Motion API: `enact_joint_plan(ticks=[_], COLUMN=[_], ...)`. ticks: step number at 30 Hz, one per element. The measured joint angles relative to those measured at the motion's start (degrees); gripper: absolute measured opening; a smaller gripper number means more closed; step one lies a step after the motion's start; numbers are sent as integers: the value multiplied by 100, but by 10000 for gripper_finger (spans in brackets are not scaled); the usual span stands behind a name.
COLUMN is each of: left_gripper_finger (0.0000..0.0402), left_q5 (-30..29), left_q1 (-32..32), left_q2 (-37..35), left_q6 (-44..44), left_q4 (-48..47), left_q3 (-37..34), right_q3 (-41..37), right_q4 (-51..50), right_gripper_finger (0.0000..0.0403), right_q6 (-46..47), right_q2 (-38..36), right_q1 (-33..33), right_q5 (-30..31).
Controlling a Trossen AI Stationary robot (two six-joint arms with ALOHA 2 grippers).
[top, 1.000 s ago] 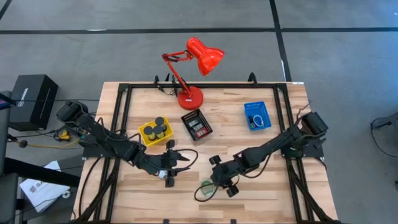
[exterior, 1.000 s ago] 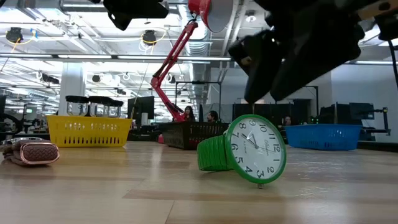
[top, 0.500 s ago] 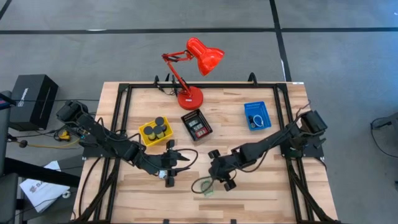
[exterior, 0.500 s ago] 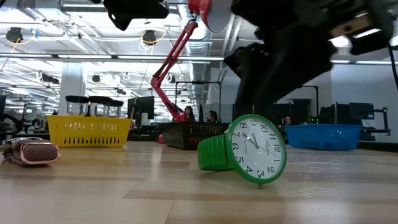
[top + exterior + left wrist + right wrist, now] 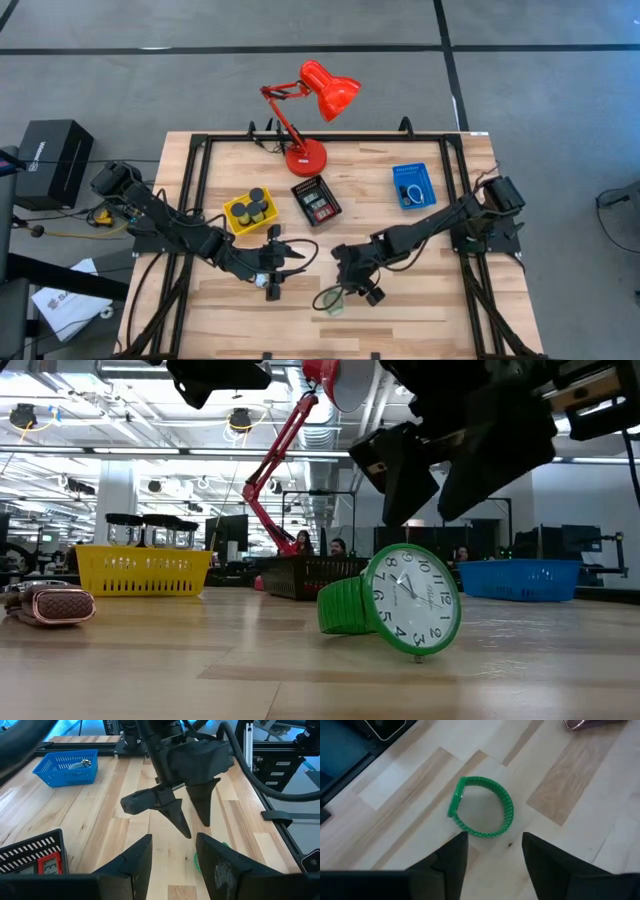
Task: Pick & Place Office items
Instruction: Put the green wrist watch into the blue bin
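The right tool (image 5: 352,283) has slid a touch further toward nine o'clock across the table (image 5: 420,310) since a second ago, and it now hangs right above the green watch (image 5: 333,299). From table height its two dark fingers (image 5: 405,470) have shifted over the dial and stand spread, with clear air between them and nothing in the grip. The watch itself has not budged.

The right wrist view looks straight down on that watch (image 5: 480,806): a bright green stretch band forming a near circle, tipped on its edge with the case at the nine o'clock side of the loop. Low down, its white dial (image 5: 413,598) faces us, black numerals all the way round, with a green rim.

The left tool (image 5: 272,266) sits where it was, at nine o'clock from the watch and well apart, fingers spread and empty.

Toward twelve o'clock on the table stand the yellow tray (image 5: 250,211) with its dark cylinders, the black tray (image 5: 316,200), the blue tray (image 5: 413,185) and the red lamp (image 5: 312,110), all unchanged.
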Motion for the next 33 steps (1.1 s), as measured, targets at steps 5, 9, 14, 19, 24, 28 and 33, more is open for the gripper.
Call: enact_joint_plan(ticks=[5, 9, 14, 19, 24, 28, 33], left_gripper_finger=[147, 147, 147, 147, 147, 149, 149], left_q5=[0, 0, 0, -2, 0, -2, -2], left_q1=[0, 0, 0, 0, 0, 0, 0], left_q2=[0, 0, 0, 0, 0, 0, 2], left_q6=[7, 8, 9, 7, 7, 0, -6], left_q4=[-1, -1, 1, 1, 1, 3, -4], left_q3=[0, 0, 0, 0, 0, 0, 0], right_q3=[0, 0, 0, 0, 11, 40, 268], right_q4=[61, 115, 131, 147, 327, 800, 719], right_gripper_finger=[213, 230, 225, 221, 221, 221, 221], right_q6=[-376, -753, -832, -827, -640, -743, -889], right_q2=[0, 1, 4, 4, 191, 594, 981], right_q1=[72, 195, 366, 443, 415, 464, 594], right_q5=[-24, -173, -188, -176, -173, -148, -157])
